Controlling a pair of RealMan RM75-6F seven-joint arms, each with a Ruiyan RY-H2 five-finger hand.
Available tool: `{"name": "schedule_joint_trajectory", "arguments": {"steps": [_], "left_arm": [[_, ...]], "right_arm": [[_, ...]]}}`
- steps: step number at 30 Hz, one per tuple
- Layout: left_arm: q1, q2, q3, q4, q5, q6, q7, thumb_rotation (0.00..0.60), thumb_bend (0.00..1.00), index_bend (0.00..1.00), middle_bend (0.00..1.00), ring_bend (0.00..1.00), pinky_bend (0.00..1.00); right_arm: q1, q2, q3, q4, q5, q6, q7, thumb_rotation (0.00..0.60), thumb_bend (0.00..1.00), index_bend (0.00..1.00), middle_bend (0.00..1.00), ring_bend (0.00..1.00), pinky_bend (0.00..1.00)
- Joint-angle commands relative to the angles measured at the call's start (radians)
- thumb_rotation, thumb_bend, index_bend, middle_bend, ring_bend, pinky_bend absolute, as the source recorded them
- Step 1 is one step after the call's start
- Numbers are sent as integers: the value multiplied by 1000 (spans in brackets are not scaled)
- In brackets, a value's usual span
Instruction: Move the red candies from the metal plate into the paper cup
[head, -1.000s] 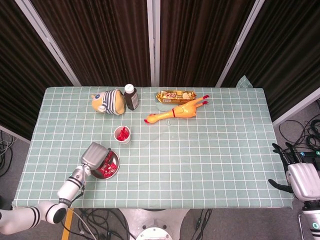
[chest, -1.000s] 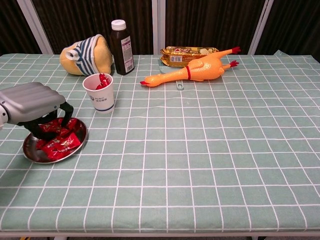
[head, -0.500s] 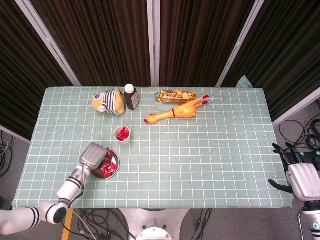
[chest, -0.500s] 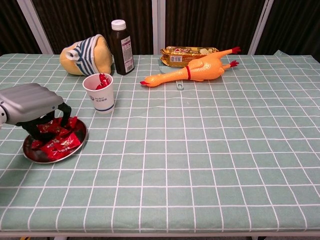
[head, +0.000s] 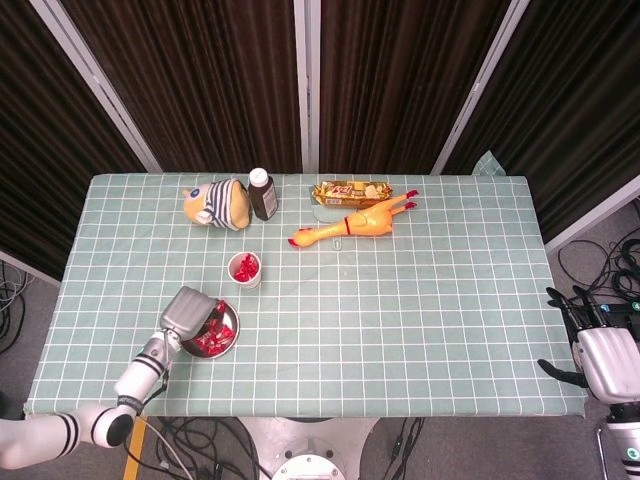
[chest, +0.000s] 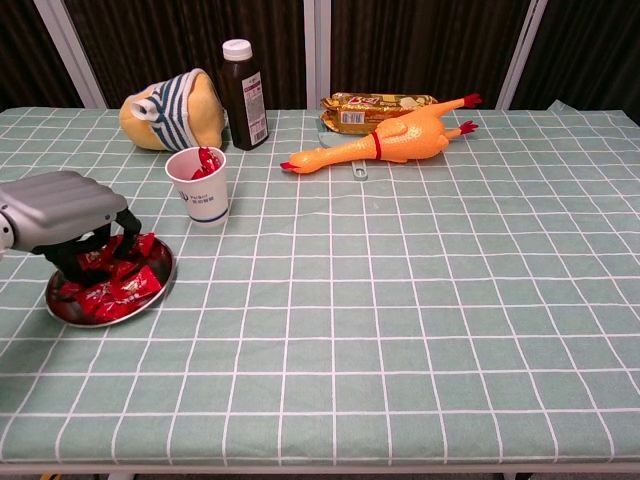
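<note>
Head view – left hand (head: 187, 310): over the far-left part of the metal plate (head: 231, 322), fingers reaching down among the red candies (head: 210, 341); whether they have closed on one I cannot tell
Head view – paper cup (head: 245, 269): just beyond the metal plate, upright, mouth up, red wrappers already inside
Head view – right hand (head: 598, 355): far right of the metal plate, off the bench (head: 430, 290) edge, fingers apart, holding nothing
Chest view – left hand (chest: 62, 208): dark fingers (chest: 128, 228) curled down into the candies (chest: 112, 288) at the left side of the plate (chest: 160, 290); grip hidden under the palm
Chest view – candies: loose heap filling the plate, wrappers lying flat, long axes at mixed angles, no common direction
Chest view – cup (chest: 199, 186): just behind the plate
Risk: slick wrappers may slip from the fingers on lifting, or several may come up together and spill onto the bench; the hand swinging toward the cup could tip the light cup
</note>
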Motion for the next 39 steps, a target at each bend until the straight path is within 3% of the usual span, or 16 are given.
{"name": "schedule_joint_trajectory", "arguments": {"steps": [1,12,16,21,28,39], "left_arm": [[3,14,-6,-15,3,-4,-37,600,312,642,1000,996,1000],[8,168,-111,-181,45,68,-232,600,314,641,1000,996,1000],[-45,182,-177,-174,3,31,-245,600,314,640,1000,996,1000],[-126,160,-223,-123,-83,-49,-205,600,314,638,1000,996,1000],[-209,98,-228,-50,-201,-113,-130,600,315,634,1000,995,1000],[-260,64,-188,-7,-298,-136,-67,600,315,583,1000,993,1000]], "right_arm": [[-1,0,0,0,-1,2,0,600,15,80,240,46,251],[3,-2,1,5,0,-3,4,600,15,80,241,46,251],[5,-4,2,9,1,-7,8,600,14,80,240,45,251],[7,-6,3,13,4,-10,13,600,15,80,241,46,251],[10,-7,6,20,16,-17,19,600,15,80,240,46,251],[15,-11,9,31,27,-30,29,600,15,80,240,45,251]]}}
